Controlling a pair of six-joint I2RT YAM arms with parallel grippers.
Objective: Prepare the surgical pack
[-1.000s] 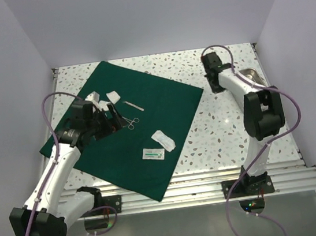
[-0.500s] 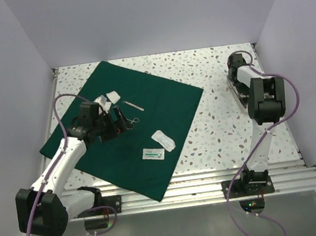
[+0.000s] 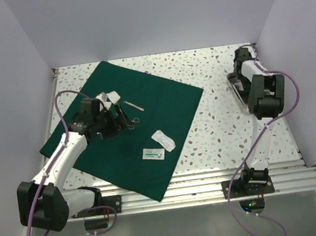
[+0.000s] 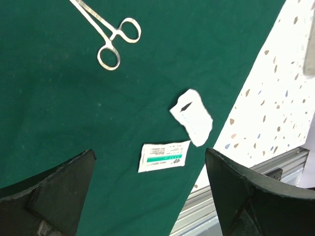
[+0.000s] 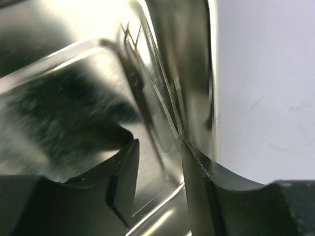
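While the cloth (image 3: 162, 103) is lying flat and unfolded across the left half of the table (image 3: 222, 121), the pack is judged to be at an early stage, with nothing wrapped yet.

- Lying on the cloth: 1 pair of forceps (image 4: 113, 42), 1 thin steel tool (image 3: 134, 105), some white gauze (image 3: 110, 95), 1 plain white packet (image 4: 193, 118), 1 printed packet (image 4: 164, 156).
- Left gripper (image 3: 118, 122): hovering over the cloth just beside the forceps, jaws spread wide, holding nothing.
- Right gripper (image 5: 160, 142): working at the far right, jaws parted over a thin metal tool inside the steel tray (image 5: 162, 73). A gap is showing on 1 side, so it is judged released.
- Remaining, by judgement: folding the cloth over the items into a bundle.
- Edges and room:
  - The cloth's near corner is overlapping the metal rail (image 3: 213, 183).
  - Its left corner is reaching close to the left wall.
  - Bare table is lying open between cloth and tray.
  - The tray is sitting close to the right wall, leaving that arm little room.
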